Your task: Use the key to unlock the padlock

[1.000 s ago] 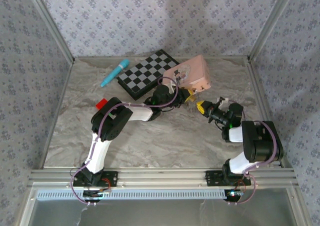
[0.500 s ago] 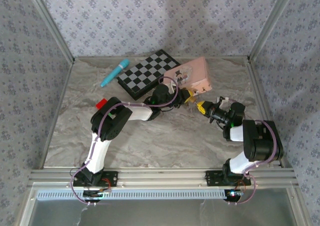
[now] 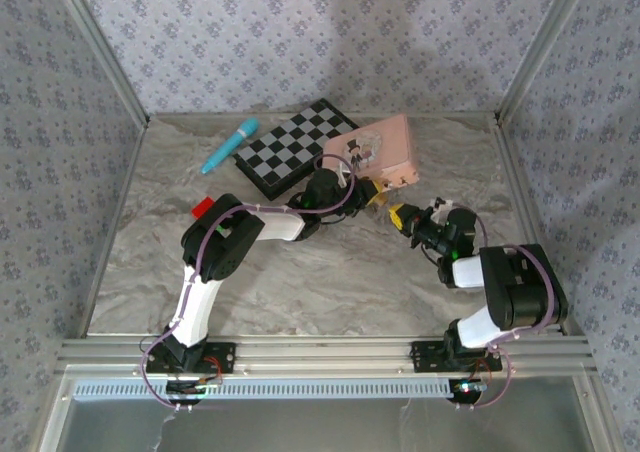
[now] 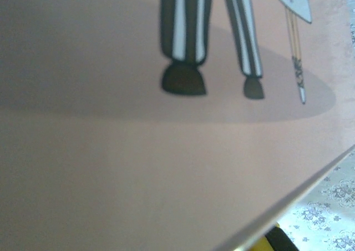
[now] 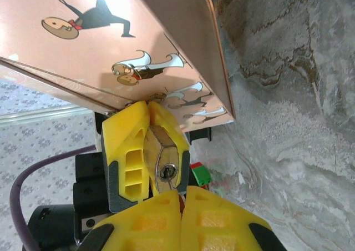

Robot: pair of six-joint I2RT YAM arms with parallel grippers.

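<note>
- The left gripper (image 3: 368,190) reaches across the grey marble-look table (image 3: 150,262) to the near edge of the flat pink metal tin with cartoon pictures on it (image 3: 380,144).
- Its yellow fingers (image 5: 130,151) are clamped on the tiny brass-gold metal padlock (image 5: 161,154), one finger on each side.
- The padlock sits between the edge of the pink tin and the right gripper, very close to both.
- In the right wrist view the padlock's long side runs up and down, leaning a little.
- Its top end goes up toward the pink tin.
- Its bottom end has the round silver keyhole (image 5: 166,172), and that end points at the right gripper.
- The right gripper (image 5: 181,198) has its two yellow fingers pressed together.
- Their tips sit just below the keyhole.
- It is too hard to tell if something thin is pinched between them.
- A small green and red bit (image 5: 198,173) shows just to the right of the padlock, behind it.
- In the left wrist view the pink tin is very close, with two striped legs and dark shoes drawn on it.
- At the back of the table a black-and-white checked board (image 3: 295,147) lies just beside the pink tin.
- A teal pen-shaped thing (image 3: 230,144) lies to the left of the checked board.
- A small red block (image 3: 203,208) lies on the table next to the left arm.
</note>
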